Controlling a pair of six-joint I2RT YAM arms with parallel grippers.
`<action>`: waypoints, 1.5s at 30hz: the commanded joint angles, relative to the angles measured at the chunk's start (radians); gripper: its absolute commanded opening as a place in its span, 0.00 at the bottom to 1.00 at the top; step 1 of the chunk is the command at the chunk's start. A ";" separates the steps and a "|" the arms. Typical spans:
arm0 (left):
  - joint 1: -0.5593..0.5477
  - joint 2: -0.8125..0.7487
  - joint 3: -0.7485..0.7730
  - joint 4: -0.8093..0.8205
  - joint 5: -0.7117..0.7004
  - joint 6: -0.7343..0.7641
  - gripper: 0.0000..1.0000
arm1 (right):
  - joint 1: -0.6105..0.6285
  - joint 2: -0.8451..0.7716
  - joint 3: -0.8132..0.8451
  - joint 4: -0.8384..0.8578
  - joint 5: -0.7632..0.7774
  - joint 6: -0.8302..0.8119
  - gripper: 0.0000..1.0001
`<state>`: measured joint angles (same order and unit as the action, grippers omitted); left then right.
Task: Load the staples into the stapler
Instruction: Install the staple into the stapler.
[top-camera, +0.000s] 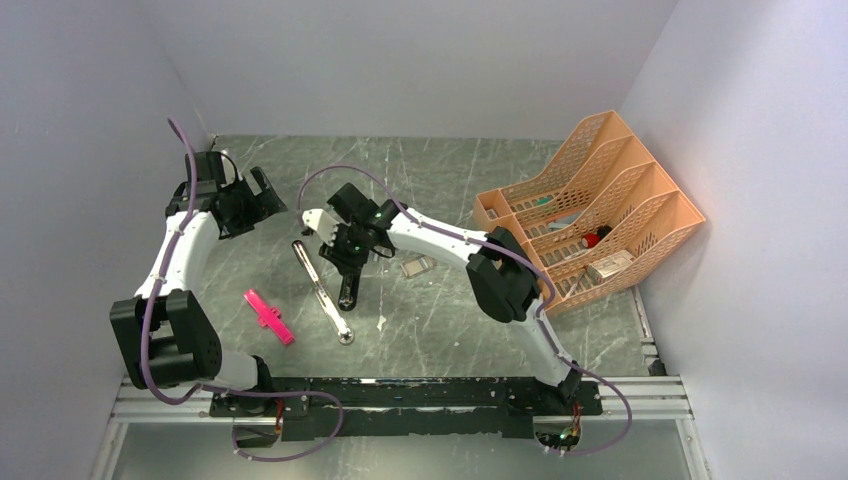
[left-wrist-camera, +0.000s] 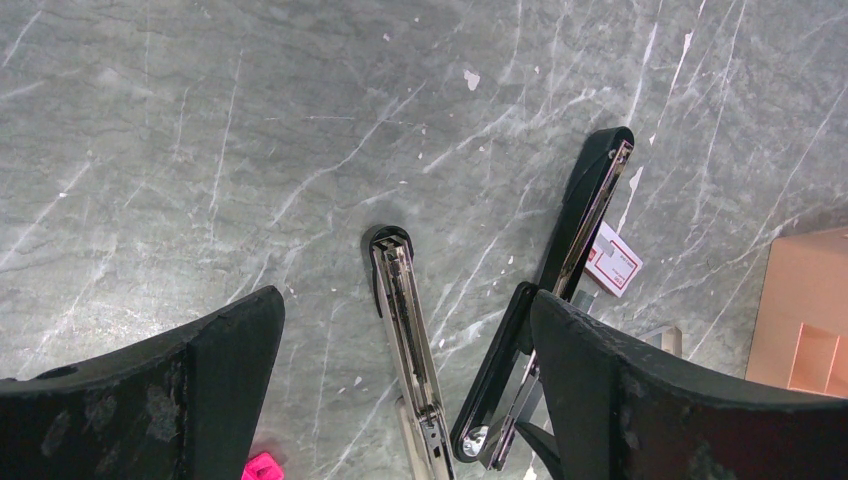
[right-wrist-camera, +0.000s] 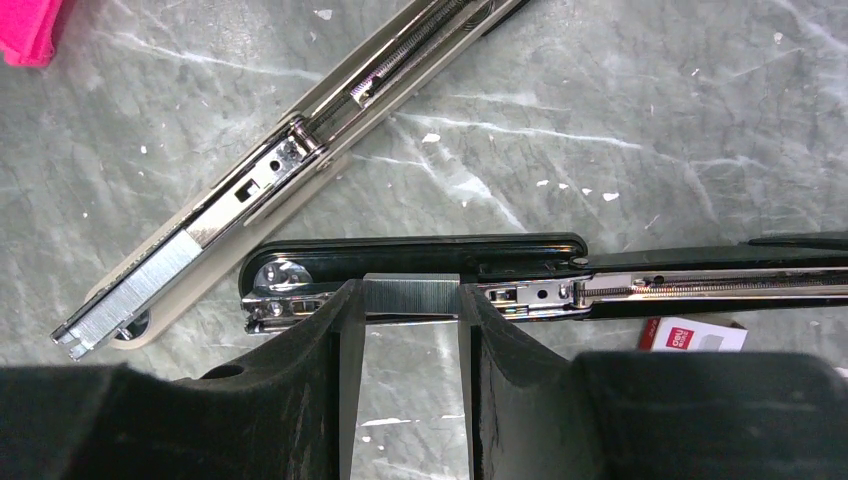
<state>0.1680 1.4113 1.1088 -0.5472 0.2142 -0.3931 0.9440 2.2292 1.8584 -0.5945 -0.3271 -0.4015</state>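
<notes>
Your right gripper (right-wrist-camera: 410, 308) is clamped on a short strip of staples (right-wrist-camera: 410, 294), one finger pressed against each end. In the right wrist view the strip sits right at the chrome rail of the stapler (right-wrist-camera: 450, 255), near the rail's front end, with the round rivet to its left and the spring pusher to its right. Whether it is seated in the channel or only touching its edge, you cannot tell. The stapler lies opened out on the table (top-camera: 450, 180), its black cover running along the far side of the rail.

Your left gripper (left-wrist-camera: 405, 300) is released — fingers spread wide, nothing between them, hanging above the table off to the left of the work. Its camera looks down on both staplers lying side by side.

The grey stapler (right-wrist-camera: 250, 190) lies just beside the black one, also opened flat and angled away from it. A silvery staple block (right-wrist-camera: 140, 285) shows in its rail at the lower-left end of the right wrist view.

The box (top-camera: 417, 266), with its red-and-white label, lies on the table near the stapler on its right side. The pink piece (top-camera: 268, 315) lies left of the grey stapler, apart from it. The rack (top-camera: 590, 215) stands at the right wall, well apart from the rest — you can see a few small things in its compartments, too small to name.
</notes>
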 joint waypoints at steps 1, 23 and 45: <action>0.012 -0.006 0.015 -0.002 0.031 0.002 0.97 | 0.002 -0.037 0.002 0.014 -0.013 -0.007 0.13; 0.011 -0.006 0.014 0.001 0.039 0.004 0.97 | -0.026 -0.039 -0.074 0.054 -0.029 -0.018 0.13; 0.011 -0.007 0.011 0.007 0.054 0.006 0.96 | -0.079 -0.160 -0.193 0.263 -0.140 -0.002 0.14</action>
<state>0.1680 1.4113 1.1088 -0.5468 0.2371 -0.3927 0.8677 2.0663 1.6619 -0.3569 -0.4358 -0.3843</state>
